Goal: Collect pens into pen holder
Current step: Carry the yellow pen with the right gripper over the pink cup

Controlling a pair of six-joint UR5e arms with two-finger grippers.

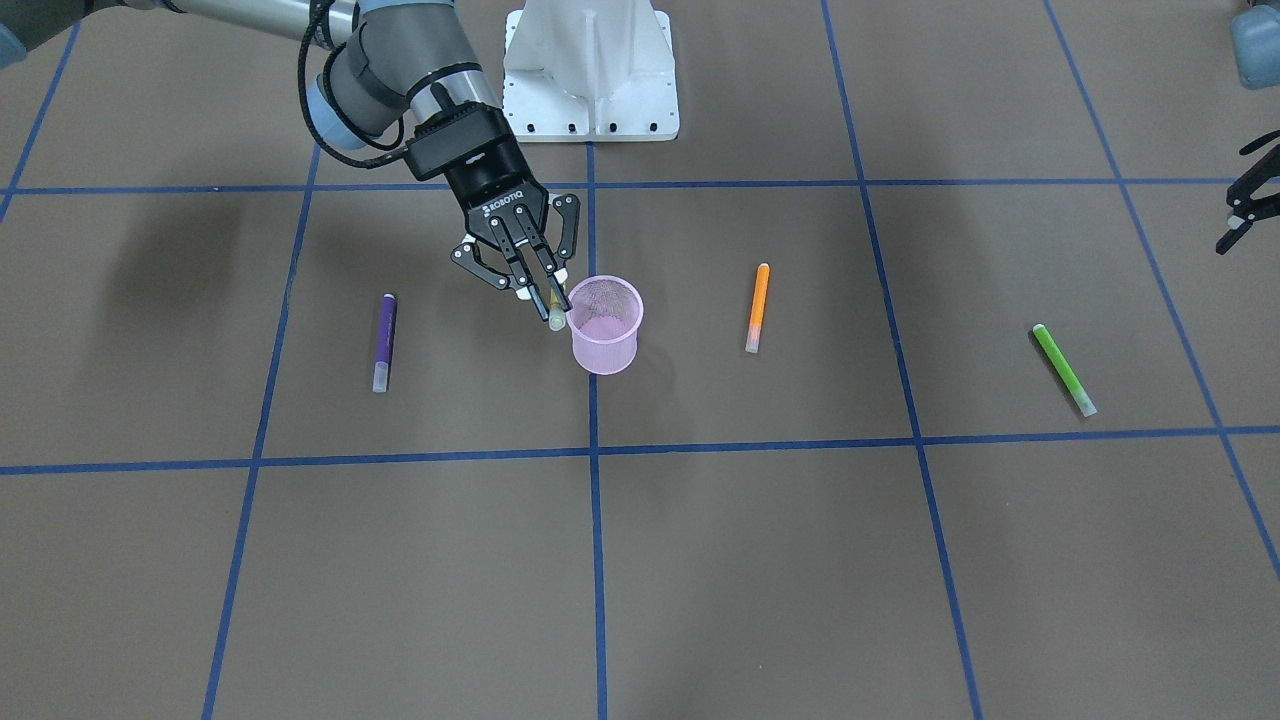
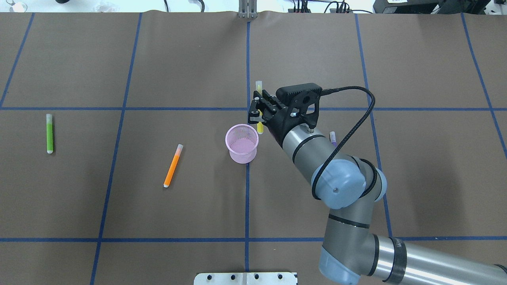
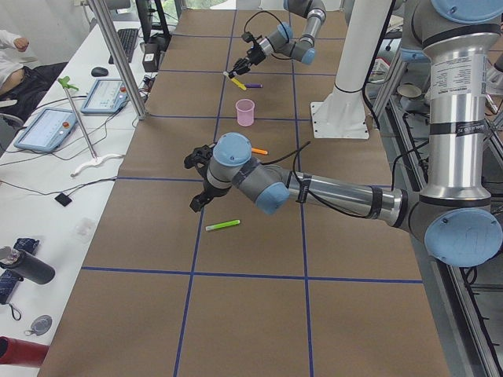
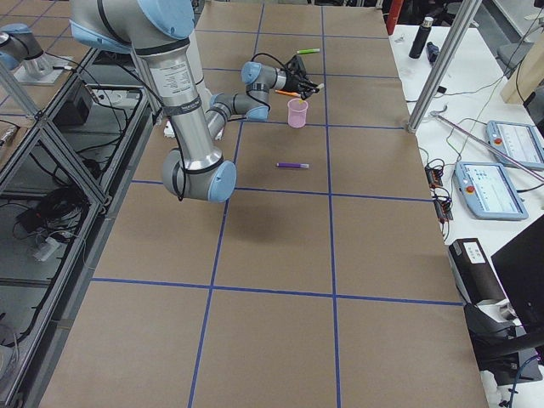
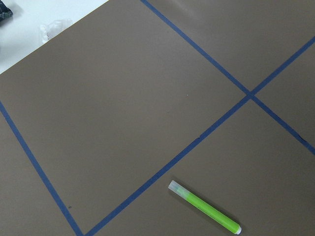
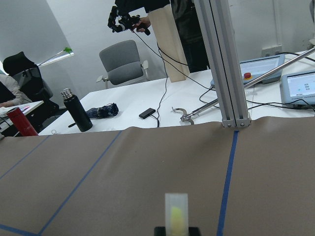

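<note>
My right gripper (image 1: 545,292) is shut on the yellow pen (image 1: 554,312) and holds it tilted, its lower end just at the rim of the pink mesh pen holder (image 1: 605,340), on the holder's side toward my right arm. The overhead view shows the same gripper (image 2: 258,111), yellow pen (image 2: 259,88) and holder (image 2: 241,144). The purple pen (image 1: 385,340), orange pen (image 1: 758,305) and green pen (image 1: 1064,370) lie flat on the table. My left gripper (image 1: 1245,205) is open and empty high above the table, beyond the green pen (image 5: 204,207).
The white robot base (image 1: 590,70) stands behind the holder. Blue tape lines divide the brown table cover. In the overhead view my right arm hides most of the purple pen (image 2: 332,137). Operators' tables with tablets and bottles stand past the far edge.
</note>
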